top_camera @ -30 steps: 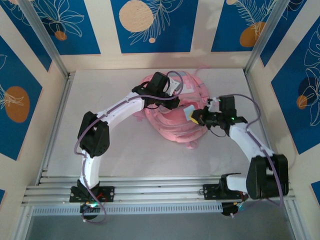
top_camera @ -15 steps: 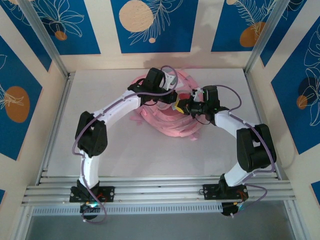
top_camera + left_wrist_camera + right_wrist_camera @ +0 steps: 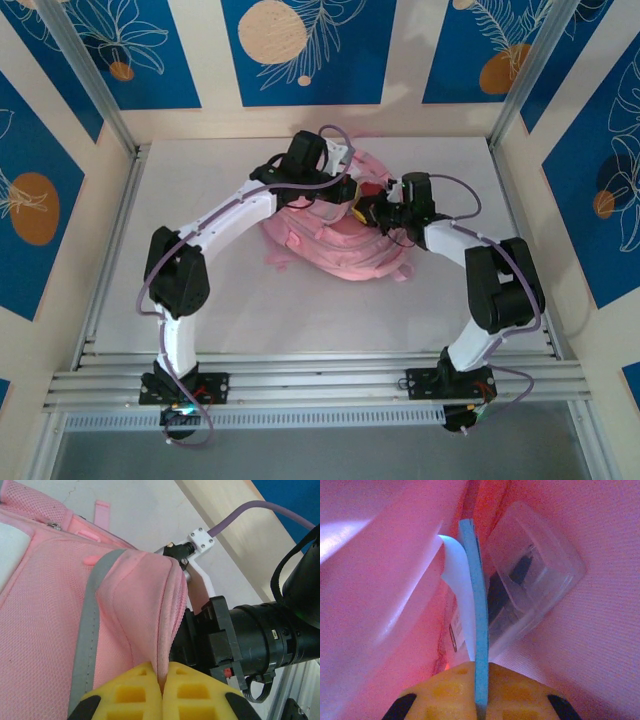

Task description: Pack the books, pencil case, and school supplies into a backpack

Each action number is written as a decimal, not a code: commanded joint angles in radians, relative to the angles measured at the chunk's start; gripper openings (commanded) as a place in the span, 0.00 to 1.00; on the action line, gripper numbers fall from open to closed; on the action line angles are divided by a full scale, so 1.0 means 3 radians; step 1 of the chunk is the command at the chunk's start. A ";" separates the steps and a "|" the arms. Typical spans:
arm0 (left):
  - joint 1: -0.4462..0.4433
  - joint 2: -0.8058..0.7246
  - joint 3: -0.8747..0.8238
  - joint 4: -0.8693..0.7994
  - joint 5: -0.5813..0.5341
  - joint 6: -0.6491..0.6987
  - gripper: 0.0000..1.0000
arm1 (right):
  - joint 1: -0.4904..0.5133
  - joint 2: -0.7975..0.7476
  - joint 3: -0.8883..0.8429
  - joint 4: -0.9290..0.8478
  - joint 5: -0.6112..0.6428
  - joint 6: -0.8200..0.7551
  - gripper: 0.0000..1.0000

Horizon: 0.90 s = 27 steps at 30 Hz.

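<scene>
The pink backpack lies mid-table with its mouth facing the back. My left gripper is shut on the pink rim of the backpack beside its zip, holding that edge up. My right gripper is inside the opening, shut on the light-blue square, which I see edge-on. A white sheet curls just behind the square. A clear plastic packet of dark items rests against the pink lining. From above, the right gripper sits at the mouth, close to the left gripper. The books and pencil case are hidden.
The white table has free room to the left of and in front of the backpack. Aluminium posts and patterned walls close in the back and sides. A metal rail runs along the near edge. The right arm's black wrist sits close beside the rim.
My right gripper has moved left into the backpack's mouth, carrying the light-blue square. The left gripper has risen slightly with the rim.
</scene>
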 commanded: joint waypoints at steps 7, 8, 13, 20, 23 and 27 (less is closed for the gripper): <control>-0.0010 -0.0220 0.0032 0.0574 0.0191 -0.0036 0.00 | 0.0182 -0.0254 0.0117 -0.1189 0.0700 -0.0383 0.46; -0.0005 -0.0218 0.0026 0.0589 0.0179 -0.0040 0.00 | 0.0174 -0.0293 0.0120 -0.1261 0.0735 -0.0436 0.55; -0.0004 -0.0178 0.0022 0.0628 0.0137 -0.0059 0.00 | 0.0134 -0.0544 0.0239 -0.1765 0.1001 -0.0768 0.73; 0.0009 -0.0034 -0.0012 0.0674 0.0031 -0.0103 0.00 | -0.0058 -0.0790 0.0370 -0.2287 0.0973 -0.1281 0.73; 0.0010 0.0071 0.0012 0.0675 0.0036 -0.0137 0.00 | -0.0132 -0.0912 0.0396 -0.2436 0.0858 -0.1495 0.73; 0.0006 0.0144 0.0020 0.0650 0.0058 -0.0219 0.00 | -0.0260 -0.1104 0.0365 -0.2609 0.0703 -0.1719 0.70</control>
